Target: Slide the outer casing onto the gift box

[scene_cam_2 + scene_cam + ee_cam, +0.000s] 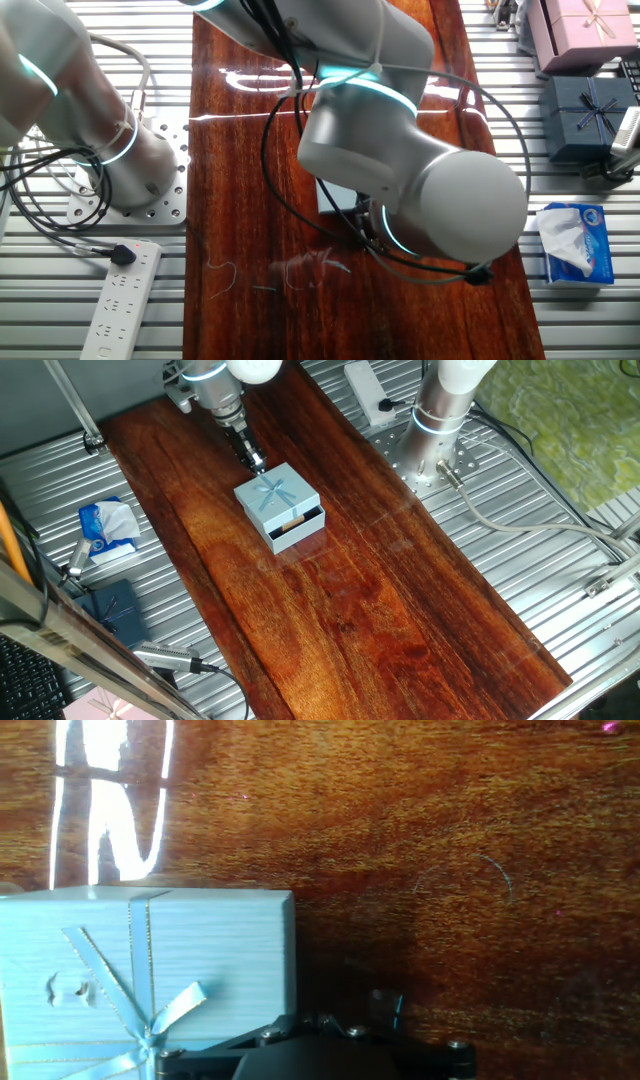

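The outer casing, a light blue sleeve with a pale ribbon bow, sits on the wooden board. The gift box sticks partly out of its near right end, showing dark lining and a small tan piece. My gripper is shut and empty, with its tip low at the casing's far left side. I cannot tell whether it touches. In the hand view the casing fills the lower left, and the gripper is beside its right edge. In the other fixed view the arm hides both.
A tissue pack, a dark navy box and a pink box lie left of the board on the metal table. A second arm's base stands at the back right. A power strip lies nearby.
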You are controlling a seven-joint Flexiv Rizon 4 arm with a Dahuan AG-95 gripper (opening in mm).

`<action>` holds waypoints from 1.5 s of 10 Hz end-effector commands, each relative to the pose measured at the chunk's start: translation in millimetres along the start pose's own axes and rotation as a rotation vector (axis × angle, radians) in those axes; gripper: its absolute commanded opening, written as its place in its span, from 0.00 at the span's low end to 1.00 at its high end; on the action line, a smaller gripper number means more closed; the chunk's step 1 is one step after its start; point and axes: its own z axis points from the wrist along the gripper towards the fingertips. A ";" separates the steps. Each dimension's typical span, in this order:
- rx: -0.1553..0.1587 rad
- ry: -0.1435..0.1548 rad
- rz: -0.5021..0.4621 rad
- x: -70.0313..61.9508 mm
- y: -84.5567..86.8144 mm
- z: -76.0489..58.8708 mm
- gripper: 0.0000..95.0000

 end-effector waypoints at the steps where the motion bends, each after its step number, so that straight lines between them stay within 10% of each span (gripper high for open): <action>1: 0.002 0.000 0.007 0.8 5.6 0.2 0.00; 15: 0.013 0.004 0.022 7.5 24.6 1.9 0.00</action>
